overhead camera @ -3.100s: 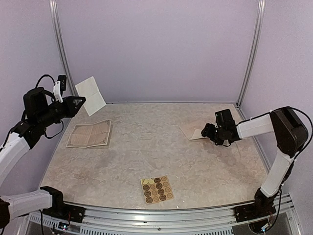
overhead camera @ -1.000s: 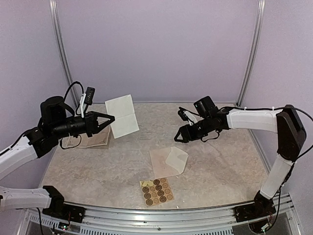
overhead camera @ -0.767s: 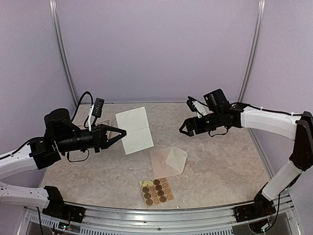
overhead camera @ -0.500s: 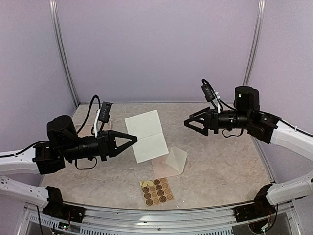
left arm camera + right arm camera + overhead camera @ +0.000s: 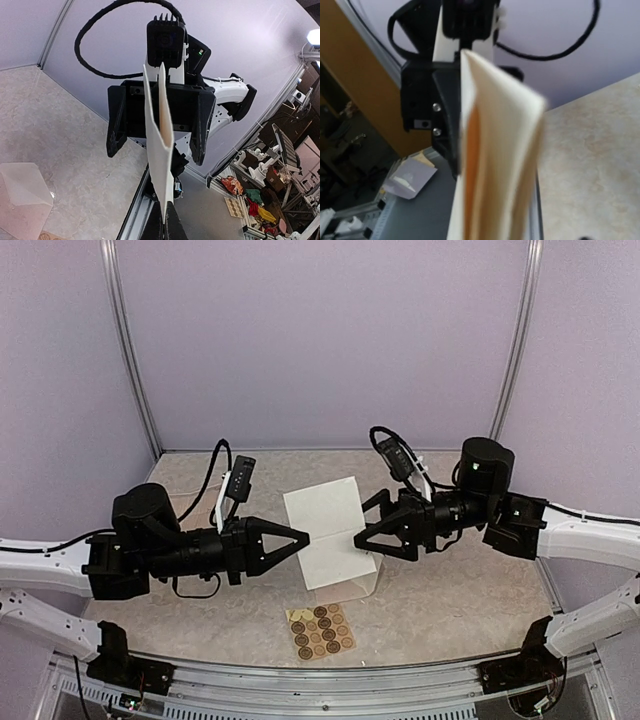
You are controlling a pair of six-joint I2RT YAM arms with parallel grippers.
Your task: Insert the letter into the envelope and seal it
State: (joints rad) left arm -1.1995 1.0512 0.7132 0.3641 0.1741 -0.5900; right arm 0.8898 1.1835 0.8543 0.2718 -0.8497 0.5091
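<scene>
From above, the folded letter (image 5: 328, 532) hides most of the envelope (image 5: 362, 587) from you. Your right wrist view shows that letter blurred, its lower end cut off at the bottom edge.

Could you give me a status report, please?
Left gripper shut on folded letter, midair. Right gripper open, jaws astride its free edge. Envelope on table below; path clear.

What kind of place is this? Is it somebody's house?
Probably a robot lab, not a house: a left arm and right arm bolted by a metal rail, a table boxed in by plain lilac walls, and cluttered workbenches beyond.
</scene>
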